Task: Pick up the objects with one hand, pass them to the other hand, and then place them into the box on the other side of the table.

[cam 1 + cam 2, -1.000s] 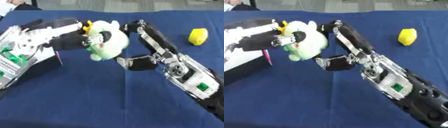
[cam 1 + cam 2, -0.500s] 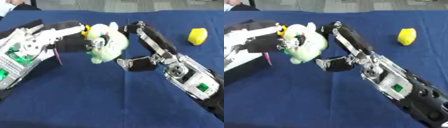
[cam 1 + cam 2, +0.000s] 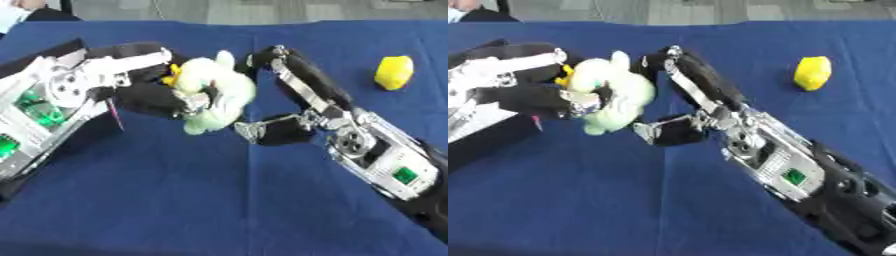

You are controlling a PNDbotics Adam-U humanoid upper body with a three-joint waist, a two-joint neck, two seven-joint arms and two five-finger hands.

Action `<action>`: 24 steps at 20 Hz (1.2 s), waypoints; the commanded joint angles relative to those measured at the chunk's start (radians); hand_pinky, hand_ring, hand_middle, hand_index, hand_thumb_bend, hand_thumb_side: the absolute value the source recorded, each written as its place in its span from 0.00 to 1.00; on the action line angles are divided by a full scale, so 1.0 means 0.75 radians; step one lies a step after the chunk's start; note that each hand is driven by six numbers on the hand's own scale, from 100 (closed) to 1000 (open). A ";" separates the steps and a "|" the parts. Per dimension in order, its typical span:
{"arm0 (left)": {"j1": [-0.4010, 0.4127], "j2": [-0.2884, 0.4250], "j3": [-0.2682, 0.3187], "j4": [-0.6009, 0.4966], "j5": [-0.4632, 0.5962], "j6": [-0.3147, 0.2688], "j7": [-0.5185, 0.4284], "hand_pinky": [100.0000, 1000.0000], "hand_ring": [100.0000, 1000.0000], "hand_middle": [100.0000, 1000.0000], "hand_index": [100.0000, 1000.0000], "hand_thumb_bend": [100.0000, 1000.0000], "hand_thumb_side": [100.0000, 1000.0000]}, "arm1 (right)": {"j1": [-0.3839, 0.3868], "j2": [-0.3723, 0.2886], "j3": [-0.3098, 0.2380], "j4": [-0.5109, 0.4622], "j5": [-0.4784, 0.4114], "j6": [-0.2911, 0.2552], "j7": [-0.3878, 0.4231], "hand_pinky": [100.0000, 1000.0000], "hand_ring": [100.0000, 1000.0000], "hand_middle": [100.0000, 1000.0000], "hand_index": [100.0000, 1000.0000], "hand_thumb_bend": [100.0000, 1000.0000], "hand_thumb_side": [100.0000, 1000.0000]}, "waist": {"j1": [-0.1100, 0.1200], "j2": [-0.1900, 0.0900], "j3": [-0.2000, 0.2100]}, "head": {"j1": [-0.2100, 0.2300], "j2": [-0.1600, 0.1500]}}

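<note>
head stereo pair, looking down, close

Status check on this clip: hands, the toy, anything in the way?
Left hand curled round pale green plush toy, held above blue table. Right hand open beside the toy, fingers bent. Yellow object lies far right, apart. No box identifiable.

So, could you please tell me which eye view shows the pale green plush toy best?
The left eye view: the plush toy sits nearer the picture's middle, between the left hand and right hand. The right eye view shows it too, further left.
</note>
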 commanded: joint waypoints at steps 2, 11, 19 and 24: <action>-0.013 0.015 -0.003 -0.008 0.015 0.046 0.014 0.80 0.58 0.46 0.36 0.00 0.21 | -0.022 -0.019 -0.022 -0.028 0.012 0.031 -0.007 0.78 0.65 0.38 0.51 0.31 0.00 | 0.011 -0.020 -0.001 | -0.003 -0.002; -0.003 0.028 0.000 -0.017 -0.040 0.021 0.059 0.77 0.53 0.42 0.29 0.00 0.20 | -0.015 -0.019 -0.017 -0.011 0.039 0.085 0.003 0.79 0.74 0.54 0.68 0.58 0.02 | 0.012 -0.021 0.000 | 0.000 -0.002; 0.026 0.060 0.028 -0.036 -0.054 0.009 0.107 0.76 0.51 0.40 0.28 0.00 0.19 | -0.006 -0.021 -0.015 0.008 0.097 0.105 0.091 0.82 0.80 0.64 0.77 0.65 0.09 | 0.012 -0.021 0.003 | 0.002 -0.002; 0.062 0.099 0.070 -0.065 -0.024 0.018 0.155 0.75 0.50 0.39 0.27 0.00 0.20 | 0.002 -0.023 -0.018 0.013 0.122 0.111 0.125 0.83 0.81 0.67 0.78 0.65 0.10 | 0.012 -0.022 0.005 | 0.002 -0.002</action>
